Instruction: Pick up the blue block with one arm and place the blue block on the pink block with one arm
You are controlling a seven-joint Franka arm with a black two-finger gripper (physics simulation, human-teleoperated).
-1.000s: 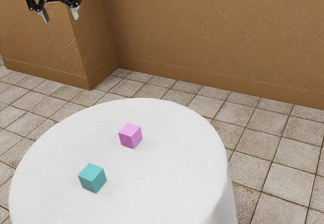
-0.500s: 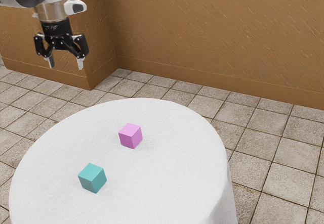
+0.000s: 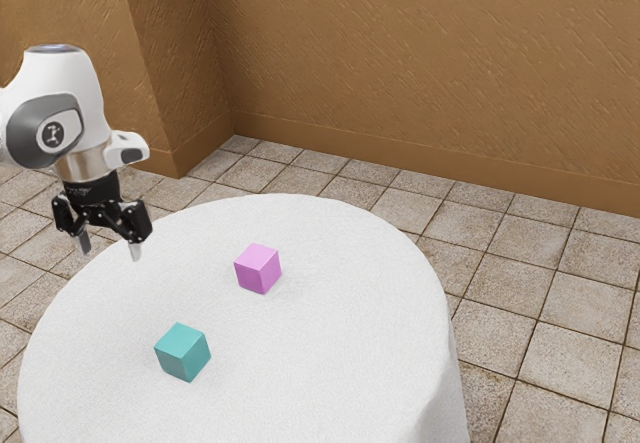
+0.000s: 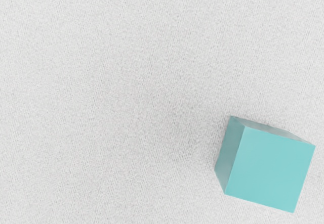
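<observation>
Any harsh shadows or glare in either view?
Exterior view: soft, even light; the blue block and pink block cast only faint shadows on the white table, no glare. Wrist view: the blue block's side face is darker than its top.

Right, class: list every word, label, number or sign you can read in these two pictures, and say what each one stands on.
No text can be read in either view.
Small dark mark on the grey cap of the arm's joint: too small to read.
The blue block, pink block and white tablecloth bear no writing.
</observation>
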